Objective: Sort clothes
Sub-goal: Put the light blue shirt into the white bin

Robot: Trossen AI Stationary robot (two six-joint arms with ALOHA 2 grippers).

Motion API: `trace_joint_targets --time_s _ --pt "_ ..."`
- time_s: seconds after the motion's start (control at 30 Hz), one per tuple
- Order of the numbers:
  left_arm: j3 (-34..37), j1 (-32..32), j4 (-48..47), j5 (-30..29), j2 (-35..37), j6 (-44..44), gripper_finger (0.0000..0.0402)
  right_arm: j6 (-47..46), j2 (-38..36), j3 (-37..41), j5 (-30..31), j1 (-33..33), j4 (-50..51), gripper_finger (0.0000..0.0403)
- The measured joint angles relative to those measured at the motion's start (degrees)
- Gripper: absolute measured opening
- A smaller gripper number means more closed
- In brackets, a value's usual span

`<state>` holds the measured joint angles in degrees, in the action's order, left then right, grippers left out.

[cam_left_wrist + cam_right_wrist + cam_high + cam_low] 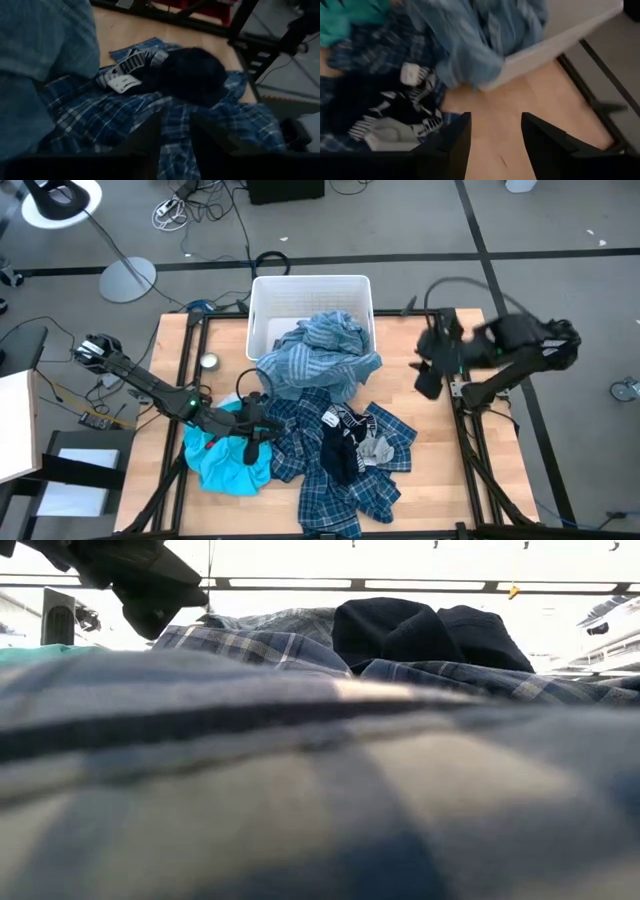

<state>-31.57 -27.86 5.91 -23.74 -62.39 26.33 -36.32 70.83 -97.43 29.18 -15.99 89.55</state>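
The wooden table (435, 440) holds a white bin (262, 310) at the back, a turquoise shirt (222, 460), blue plaid shirts (335, 485) with a dark garment (338, 450) on top, and a small round tin (209, 361).

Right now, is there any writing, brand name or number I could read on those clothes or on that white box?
None can be read.
The white tag on the dark garment: too blurred to read.
The plaid shirts, turquoise shirt and white bin: no writing shows.
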Motion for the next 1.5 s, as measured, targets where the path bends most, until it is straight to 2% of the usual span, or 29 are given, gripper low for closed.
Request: trace_joint_targets --time_s 0.13,0.27,0.37,0.5,0.67,0.8,0.93,1.03,1.1,1.17,1.27,1.37,1.5 --pt "0.0 0.0 -4.5 -0.5 0.0 2.6 0.0107 -12.0 -5.4 16.2 6.4 -7.6 -3.9 0.0171" --pt "0.0 0.0 -8.1 -2.1 -0.3 4.2 0.0102 -18.1 -8.4 32.6 13.5 -12.5 -15.8 0.0171" --pt "0.0 0.0 -10.8 -4.1 -0.3 2.9 0.0095 -17.3 -8.1 43.8 17.9 -13.7 -29.1 0.0171" --pt "0.0 0.1 -17.1 -10.3 -0.3 2.5 0.0087 -12.3 -5.4 56.1 22.8 -13.2 -50.0 0.0171" --pt "0.0 0.9 -22.0 -16.5 -0.5 2.8 0.0063 -2.7 -0.6 65.6 29.8 -9.9 -76.2 0.0157" --pt "0.0 3.1 -22.1 -20.9 -1.9 2.5 0.0011 9.4 4.3 68.0 27.4 -5.5 -92.2 0.0098" --pt "0.0 5.9 -21.6 -22.9 -5.1 0.5 0.0003 16.6 8.9 68.0 26.3 -1.7 -103.9 0.0016" --pt "0.0 8.0 -19.7 -22.9 -8.9 -1.0 0.0002 21.8 12.1 68.0 25.0 1.3 -112.6 0.0014" --pt "0.0 9.0 -16.5 -22.9 -11.8 -3.1 0.0002 25.1 14.2 68.0 20.3 3.3 -119.0 0.0013" --pt "0.0 9.7 -10.4 -22.9 -14.5 -6.2 0.0001 27.6 16.4 67.8 14.8 4.8 -125.4 0.0005" --pt "0.0 10.3 -1.4 -23.5 -17.6 -11.3 0.0001 29.4 19.7 66.3 11.5 6.5 -132.0 0.0005" --pt "0.0 11.1 7.2 -25.5 -19.7 -16.2 0.0001 30.9 22.5 63.5 10.7 7.5 -133.8 0.0002" --pt "0.0 12.4 17.7 -25.7 -21.5 -22.9 0.0000 33.8 26.0 58.0 6.5 8.1 -133.9 0.0002"
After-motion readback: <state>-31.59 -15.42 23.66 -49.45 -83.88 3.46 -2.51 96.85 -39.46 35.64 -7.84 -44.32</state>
